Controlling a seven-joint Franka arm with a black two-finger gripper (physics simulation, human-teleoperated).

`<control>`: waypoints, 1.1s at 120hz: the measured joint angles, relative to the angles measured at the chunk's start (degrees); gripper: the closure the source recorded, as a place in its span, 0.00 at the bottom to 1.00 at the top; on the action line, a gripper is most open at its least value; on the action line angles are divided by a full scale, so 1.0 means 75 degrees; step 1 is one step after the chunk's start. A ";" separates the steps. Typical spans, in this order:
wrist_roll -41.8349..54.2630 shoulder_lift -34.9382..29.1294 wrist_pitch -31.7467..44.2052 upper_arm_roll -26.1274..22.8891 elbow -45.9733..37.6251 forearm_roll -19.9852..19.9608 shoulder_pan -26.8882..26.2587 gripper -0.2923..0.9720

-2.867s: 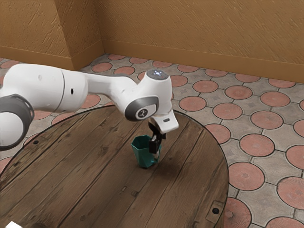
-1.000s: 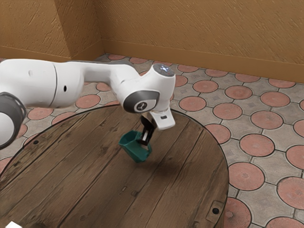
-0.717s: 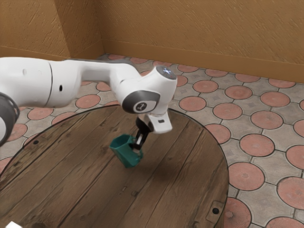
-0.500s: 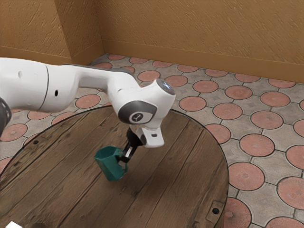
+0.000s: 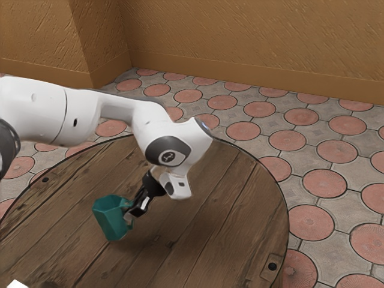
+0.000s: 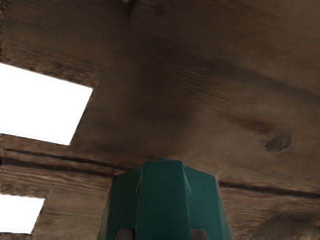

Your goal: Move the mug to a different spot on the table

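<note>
Over circle-tiled floor (image 5: pixel 324 150), round plank table (image 5: pixel 228 240).

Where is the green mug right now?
The teal mug hangs tilted in the gripper, over the round wooden table, toward the exterior view's left.

- The arm (image 5: pixel 90 117) runs off the exterior view's left edge, so its base is cut off.
- The table (image 5: pixel 228 240) is chopped by that view's lower edge and left edge too.
- The gripper (image 5: pixel 137 210) fingertips blur into the mug (image 5: pixel 113 217) rim; no idea how deep they sit.
- The mug's far side is hidden, so I can't tell about a handle from there.
- In the wrist view the mug (image 6: pixel 165 200) is soft and cut off by the frame.
- The white patches (image 6: pixel 40 105) beside the planks are blown out, could be anything.
- The white scrap (image 5: pixel 13 283) in the exterior corner is clipped, can't tell.
- The dark round spot (image 5: pixel 273 263) near the table's rim is too small to call.
</note>
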 joint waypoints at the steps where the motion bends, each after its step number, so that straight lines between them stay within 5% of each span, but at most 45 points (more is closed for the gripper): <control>1: -0.0011 0.0001 -0.0010 0.0039 0.0001 0.0001 0.0000 0.75; 88: -0.0479 0.0613 0.0251 0.0578 0.0782 0.0426 0.0011 0.74; 132: -0.0567 0.0662 0.0287 0.0570 0.0782 0.0342 0.0010 0.36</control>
